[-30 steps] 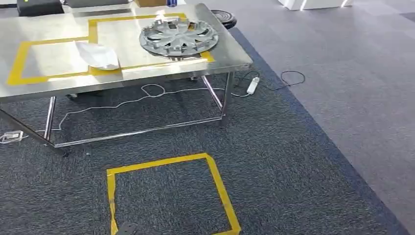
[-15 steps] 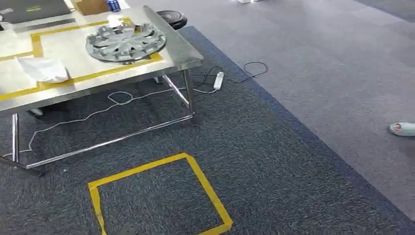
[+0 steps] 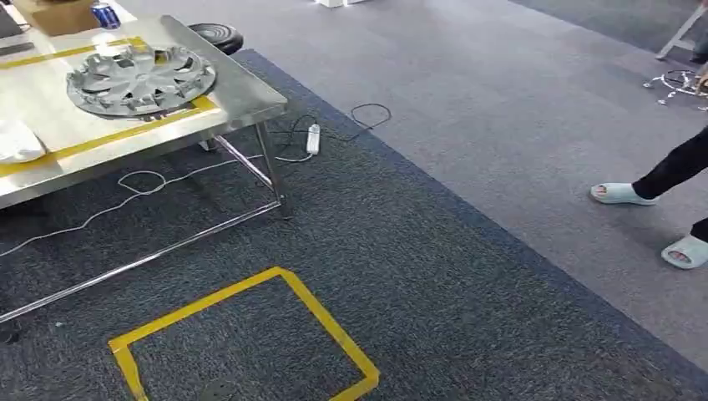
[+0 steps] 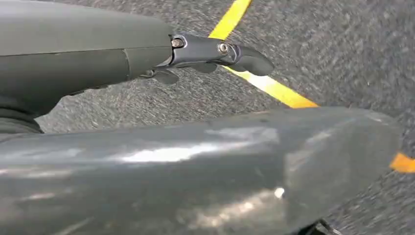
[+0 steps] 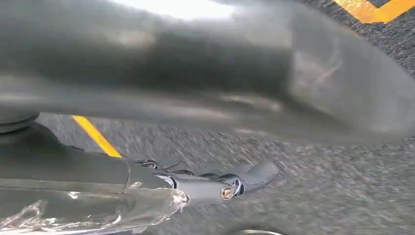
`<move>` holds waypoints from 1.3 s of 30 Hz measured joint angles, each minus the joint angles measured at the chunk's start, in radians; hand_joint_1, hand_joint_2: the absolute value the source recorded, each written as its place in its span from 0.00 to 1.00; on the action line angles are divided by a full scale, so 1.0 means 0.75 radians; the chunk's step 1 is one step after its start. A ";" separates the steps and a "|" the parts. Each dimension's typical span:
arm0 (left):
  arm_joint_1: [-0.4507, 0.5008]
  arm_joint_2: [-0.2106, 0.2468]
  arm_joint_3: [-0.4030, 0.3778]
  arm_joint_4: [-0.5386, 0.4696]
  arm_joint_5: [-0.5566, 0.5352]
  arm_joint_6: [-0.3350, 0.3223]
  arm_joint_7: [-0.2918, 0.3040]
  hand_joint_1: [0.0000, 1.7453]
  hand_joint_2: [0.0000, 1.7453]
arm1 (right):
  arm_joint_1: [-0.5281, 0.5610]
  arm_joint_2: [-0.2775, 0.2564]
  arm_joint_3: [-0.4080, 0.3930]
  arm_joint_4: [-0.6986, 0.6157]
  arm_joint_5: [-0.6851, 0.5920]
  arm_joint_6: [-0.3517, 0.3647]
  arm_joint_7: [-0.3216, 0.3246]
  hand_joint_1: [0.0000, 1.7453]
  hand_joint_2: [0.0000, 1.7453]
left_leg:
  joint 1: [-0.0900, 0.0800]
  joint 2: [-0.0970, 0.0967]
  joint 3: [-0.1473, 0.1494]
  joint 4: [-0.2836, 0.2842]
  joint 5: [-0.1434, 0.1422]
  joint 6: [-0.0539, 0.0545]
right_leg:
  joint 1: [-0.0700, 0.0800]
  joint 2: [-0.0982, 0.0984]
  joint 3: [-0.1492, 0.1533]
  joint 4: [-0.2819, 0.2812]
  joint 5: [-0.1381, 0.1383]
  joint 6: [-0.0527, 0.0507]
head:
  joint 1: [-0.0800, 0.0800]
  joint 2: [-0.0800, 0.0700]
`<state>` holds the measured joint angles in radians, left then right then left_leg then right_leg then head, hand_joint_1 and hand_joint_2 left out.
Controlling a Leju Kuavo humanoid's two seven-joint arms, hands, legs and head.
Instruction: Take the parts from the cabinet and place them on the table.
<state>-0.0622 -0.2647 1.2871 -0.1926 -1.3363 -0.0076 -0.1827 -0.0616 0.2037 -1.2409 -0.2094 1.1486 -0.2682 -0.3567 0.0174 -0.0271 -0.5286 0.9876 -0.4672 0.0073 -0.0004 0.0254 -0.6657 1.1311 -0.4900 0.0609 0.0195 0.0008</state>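
A silver wheel cover (image 3: 140, 79) lies inside a yellow tape frame on the steel table (image 3: 242, 96), seen at the upper left of the head view. A white bagged part (image 3: 17, 142) lies at the table's left, cut off by the picture's edge. My left hand (image 4: 147, 58) hangs over the dark carpet, its fingers stretched out and holding nothing. My right hand (image 5: 195, 183) also hangs above the carpet with its fingers out straight and nothing in them.
A yellow tape square (image 3: 242, 334) marks the carpet in front of me. A power strip (image 3: 313, 138) and cables lie by the table leg. A black stool (image 3: 217, 38) stands behind the table. A person's slippered feet (image 3: 619, 194) stand at the right.
The camera has turned to the right, so the table and the tape square have slid left in the picture. A person's legs and slippers have come into view at the right.
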 joint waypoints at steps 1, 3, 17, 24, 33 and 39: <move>0.005 0.001 0.001 0.000 0.003 -0.002 0.005 0.00 0.00 | -0.005 0.001 0.000 0.000 0.000 0.000 0.000 0.00 0.00 | -0.003 0.028 0.000 0.000 -0.001 0.001 | -0.004 -0.016 -0.059 0.128 -0.059 0.005 | -0.002 0.000; 0.006 0.004 0.004 -0.001 0.003 -0.002 0.014 0.00 0.00 | -0.005 0.001 0.000 0.000 0.003 0.000 -0.002 0.00 0.00 | -0.006 0.073 -0.001 0.001 -0.002 0.002 | -0.010 -0.025 -0.122 0.271 -0.103 0.012 | -0.001 0.000; -0.002 0.007 0.007 0.000 -0.019 0.044 0.071 0.00 0.00 | -0.008 0.005 -0.007 0.000 -0.001 0.022 0.010 0.00 0.00 | -0.010 0.046 -0.142 0.346 -0.210 -0.066 | -0.005 0.000 0.097 -0.156 0.087 -0.071 | -0.015 0.000; -0.001 0.008 0.007 -0.001 -0.021 0.071 0.083 0.00 0.00 | -0.010 0.008 -0.008 0.000 0.001 0.033 0.029 0.00 0.00 | 0.009 -0.109 -0.007 -0.001 -0.011 -0.050 | 0.000 0.136 0.080 -0.134 0.094 -0.046 | -0.016 -0.001; 0.005 0.009 0.008 -0.001 -0.021 0.079 0.084 0.00 0.00 | -0.007 0.010 -0.009 0.001 -0.001 0.033 0.031 0.00 0.00 | -0.006 0.065 0.004 0.001 -0.008 0.003 | -0.010 -0.022 -0.139 0.266 -0.097 0.007 | 0.001 0.000; 0.001 0.008 0.008 -0.001 -0.024 0.076 0.087 0.00 0.00 | -0.001 0.010 -0.012 0.001 -0.006 0.032 0.033 0.00 0.00 | -0.003 0.131 0.026 0.001 -0.025 -0.010 | -0.018 -0.059 0.003 0.014 0.053 0.012 | 0.002 -0.001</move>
<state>-0.0613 -0.2586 1.2932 -0.1930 -1.3542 0.0496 -0.1175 -0.0624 0.2113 -1.2497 -0.2090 1.1444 -0.2441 -0.3323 0.0149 0.0710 -0.5091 0.9886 -0.4861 -0.0006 -0.0136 -0.0189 -0.6631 1.1417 -0.4502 0.0703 0.0206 0.0004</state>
